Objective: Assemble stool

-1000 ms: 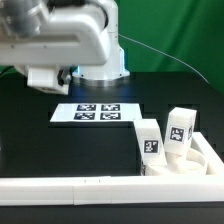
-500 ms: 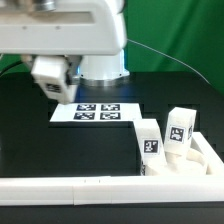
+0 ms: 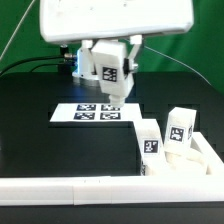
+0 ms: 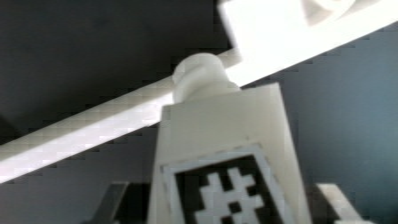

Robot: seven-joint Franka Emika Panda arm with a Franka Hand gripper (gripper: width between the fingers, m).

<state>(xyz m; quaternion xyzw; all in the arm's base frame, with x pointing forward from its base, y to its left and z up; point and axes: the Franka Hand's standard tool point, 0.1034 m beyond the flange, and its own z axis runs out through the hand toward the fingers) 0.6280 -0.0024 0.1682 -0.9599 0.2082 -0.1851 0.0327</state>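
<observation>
My gripper hangs over the marker board, shut on a white leg block whose black-and-white tag faces the exterior camera. The wrist view shows that same leg block close up, pointing away between my dark fingers, its rounded tip toward a white rail. The seat lies at the exterior view's right near the front rail. Two more tagged leg blocks, one and another, stand upright on it.
The marker board lies flat in the middle of the black table. A long white border rail runs along the front edge. A thin cable arcs behind the arm.
The arm has swung from the exterior view's left to the middle, carrying the leg block over the marker board. The block's tag now faces the camera.
</observation>
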